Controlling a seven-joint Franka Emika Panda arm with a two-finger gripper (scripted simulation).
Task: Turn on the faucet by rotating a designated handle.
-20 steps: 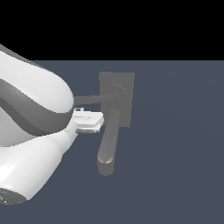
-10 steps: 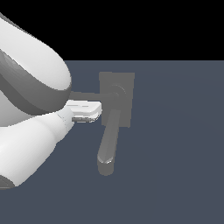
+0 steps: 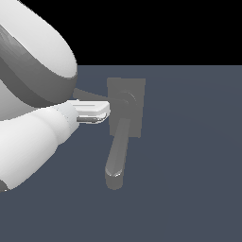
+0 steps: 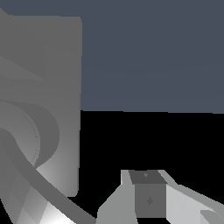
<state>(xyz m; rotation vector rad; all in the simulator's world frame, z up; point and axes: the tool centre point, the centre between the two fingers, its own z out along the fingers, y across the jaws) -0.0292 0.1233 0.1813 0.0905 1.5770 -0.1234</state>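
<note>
My end effector (image 3: 105, 111), whether apart or together I cannot tell, sits just beside the grey faucet (image 3: 125, 108) base's edge, under its thin handle (image 3: 92, 94), with open floor (image 3: 189, 156) beyond.

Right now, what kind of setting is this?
Probably a bare simulator test scene, not a real room: a plain grey faucet on a flat blue-grey floor, black void behind, and the gripper beside it.

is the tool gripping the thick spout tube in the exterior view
No, the tool sits up beside the faucet base near the thin handle, while the spout extends free below it.
</note>
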